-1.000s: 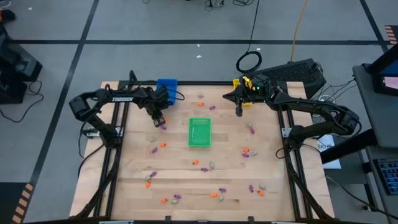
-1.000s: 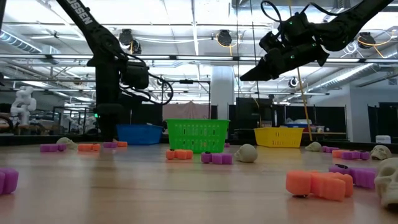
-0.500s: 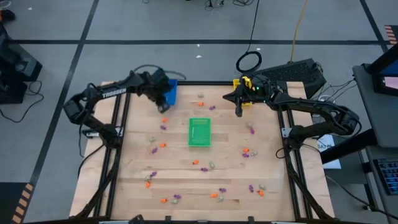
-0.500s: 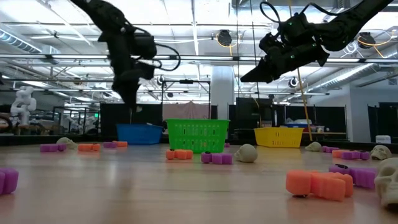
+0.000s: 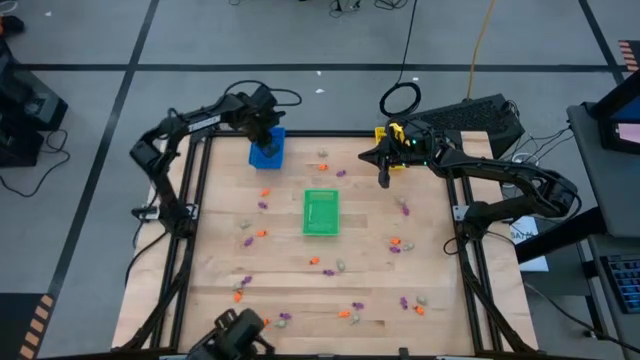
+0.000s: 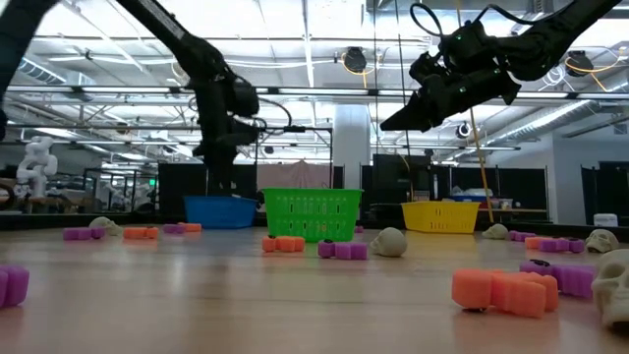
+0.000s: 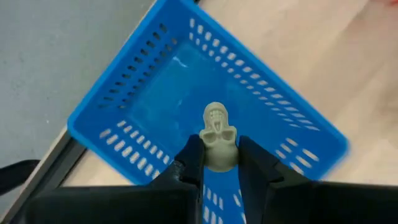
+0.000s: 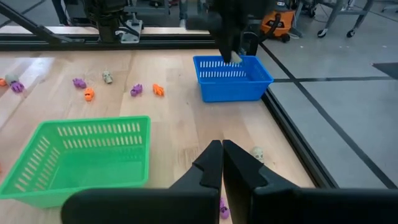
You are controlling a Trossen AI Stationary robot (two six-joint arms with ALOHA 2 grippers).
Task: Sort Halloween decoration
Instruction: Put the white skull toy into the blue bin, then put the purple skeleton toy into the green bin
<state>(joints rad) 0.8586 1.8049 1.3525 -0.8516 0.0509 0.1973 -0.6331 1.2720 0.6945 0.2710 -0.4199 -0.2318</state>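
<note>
My left gripper point(image 7: 219, 163) hangs over the blue tray point(image 7: 149, 106) at the table's far left point(image 5: 267, 152), shut on a pale grey-white skull trinket point(image 7: 217, 137). In the right wrist view the skull point(image 8: 235, 60) shows just above the tray's rim. My right gripper point(image 5: 383, 181) hovers shut and holds nothing, high over the far right, in front of the yellow tray point(image 6: 439, 216). Orange, purple and pale trinkets, such as an orange one point(image 5: 264, 193), lie scattered on the wood around the green tray point(image 5: 321, 212). My left gripper pinches the skull trinket's lower half point(image 7: 217, 158) between its two fingers, one on each side. The fingers come from above, pointing steeply down. The skull is lifted clear, its face end sticking out past the fingertips, over the inside of the blue tray.
The green tray point(image 8: 81, 155) stands mid-table. Several trinkets lie along the near half of the table point(image 5: 345, 313) and close to the low camera point(image 6: 501, 290). A pale skull point(image 8: 257, 152) lies near the far edge below my right gripper. Black frame rails border the table.
My left gripper has risen and swung toward the table's far edge, from over the bare wood on the near side of the blue tray to a spot above that tray, carrying the skull and staying shut on it.
</note>
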